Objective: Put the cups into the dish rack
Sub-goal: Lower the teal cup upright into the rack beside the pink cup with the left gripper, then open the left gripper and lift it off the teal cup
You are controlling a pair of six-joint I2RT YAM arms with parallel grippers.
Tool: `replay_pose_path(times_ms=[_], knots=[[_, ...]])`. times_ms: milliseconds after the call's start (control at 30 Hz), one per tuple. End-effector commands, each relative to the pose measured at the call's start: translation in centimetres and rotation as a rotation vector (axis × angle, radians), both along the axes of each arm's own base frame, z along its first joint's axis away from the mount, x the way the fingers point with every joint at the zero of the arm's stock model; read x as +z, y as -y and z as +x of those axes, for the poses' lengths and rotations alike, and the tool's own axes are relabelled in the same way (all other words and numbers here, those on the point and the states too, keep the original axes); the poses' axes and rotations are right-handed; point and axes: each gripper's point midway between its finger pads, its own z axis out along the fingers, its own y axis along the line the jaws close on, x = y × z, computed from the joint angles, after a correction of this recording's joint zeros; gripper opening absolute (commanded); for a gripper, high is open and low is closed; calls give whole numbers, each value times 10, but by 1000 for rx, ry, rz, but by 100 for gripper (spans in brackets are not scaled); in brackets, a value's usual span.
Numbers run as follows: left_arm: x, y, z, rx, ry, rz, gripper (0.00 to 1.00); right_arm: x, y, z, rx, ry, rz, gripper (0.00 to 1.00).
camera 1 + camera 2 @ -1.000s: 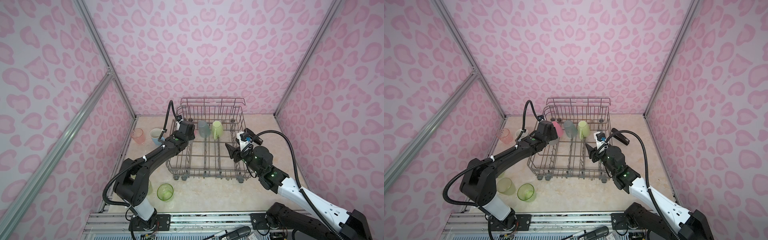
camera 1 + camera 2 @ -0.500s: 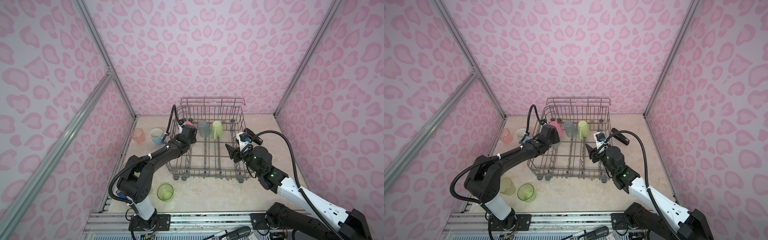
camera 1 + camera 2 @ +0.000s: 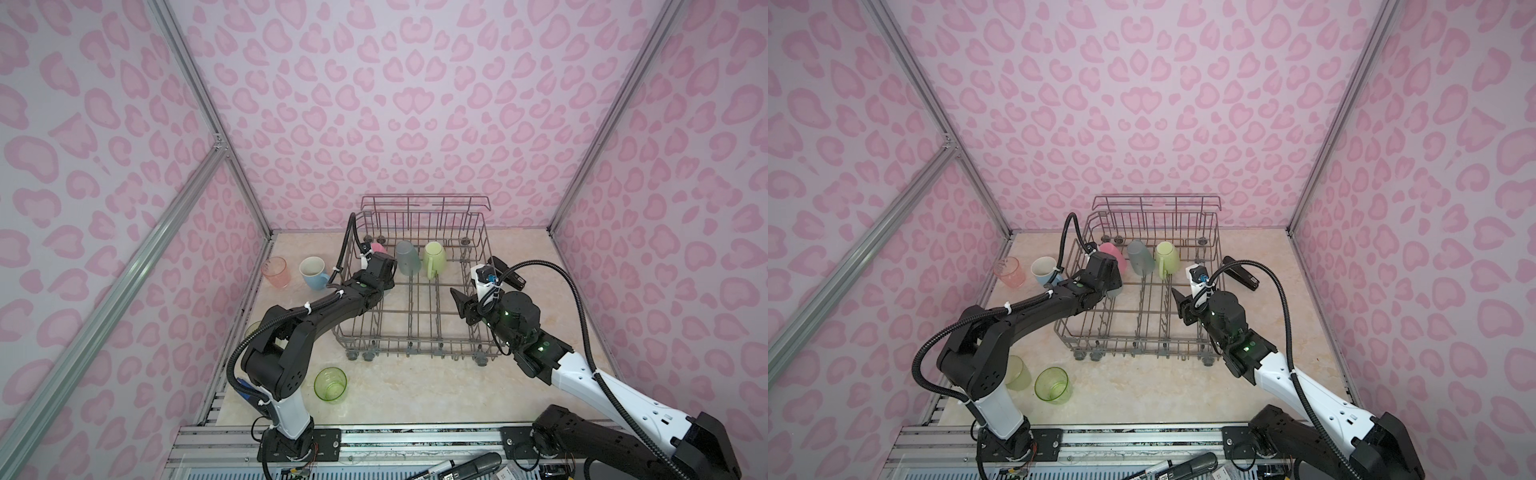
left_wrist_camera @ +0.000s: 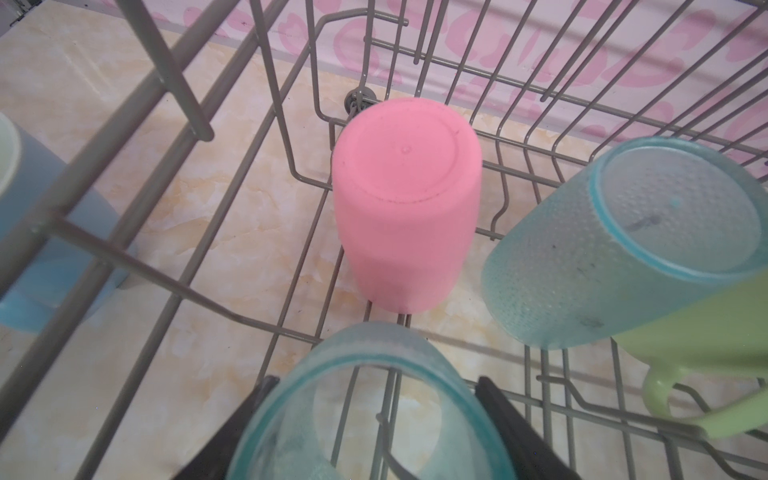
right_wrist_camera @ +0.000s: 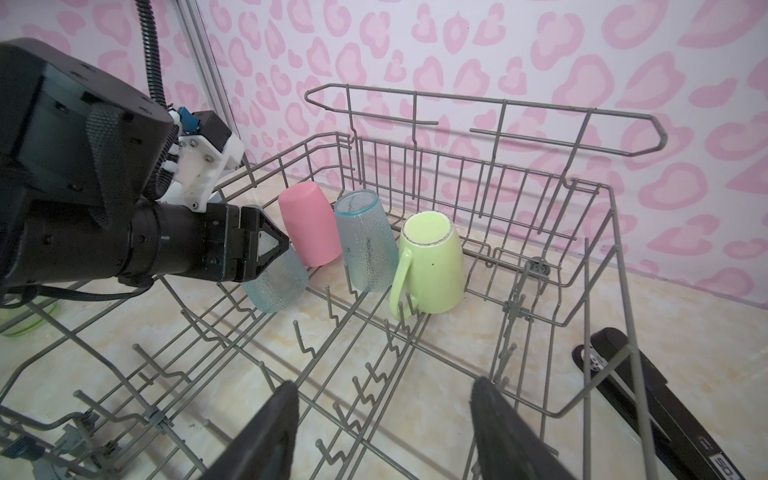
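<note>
1. Inside the dish rack (image 3: 419, 351), the left gripper (image 4: 370, 399) pinches a held teal tumbler (image 5: 276, 282) mouth-down. Its fingers (image 4: 519, 436) press on opposite sides of the upturned end.
2. The tumbler hangs tilted in the rack's left lane, just in front of the pink cup (image 4: 407, 208). Whether its rim already rests on the wires cannot be told.
3. Along the back row stand the pink cup, a racked teal tumbler (image 5: 365, 241) and a light-green mug (image 5: 432, 266), all inverted.
4. The right gripper (image 5: 384, 390) hovers over the rack's right side, its fingers (image 5: 266, 436) spread and holding nothing.
5. The step in hand looks to be seating the tumbler. Done well, the rim goes down between the tines and leans on them rather than on the pink cup before the fingers part.
6. The release should be modest and the lift straight up, since the pink cup and the rack's side wires sit close by.
7. Waiting on the desk (image 3: 415, 395) are a salmon tumbler (image 3: 275, 272), a light-blue mug (image 3: 313, 272), a green tumbler (image 3: 330, 384) and a paler tumbler (image 3: 1017, 372) partly hidden by the left arm.
8. A black stapler (image 3: 507, 278) lies beside the rack's right wall and is no part of the load.
</note>
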Motion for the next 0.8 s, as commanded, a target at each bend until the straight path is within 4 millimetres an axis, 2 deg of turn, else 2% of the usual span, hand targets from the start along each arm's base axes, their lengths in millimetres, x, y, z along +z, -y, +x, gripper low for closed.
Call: replay_pose_path(times_ms=[0, 133, 433, 533, 633, 667, 767], knots=[[-21, -7, -13, 2, -97, 53, 55, 1, 2, 1, -8, 13, -2, 65], [-7, -5, -10, -1, -76, 45, 67, -3, 1, 2, -6, 3, -10, 67], [57, -3, -5, -28, 22, 26, 91, -5, -3, 2, 13, -7, -16, 77], [74, -1, -6, -43, 33, 9, 96, -6, -3, 2, 14, -12, -21, 79], [80, 0, -9, -53, 20, -2, 99, -5, -4, 1, 22, -12, -19, 80], [90, 2, -9, -55, 32, -15, 99, -5, -4, 0, 25, -12, -17, 80], [104, 0, -14, -58, 34, -27, 97, -3, -3, -2, 28, -13, -15, 80]])
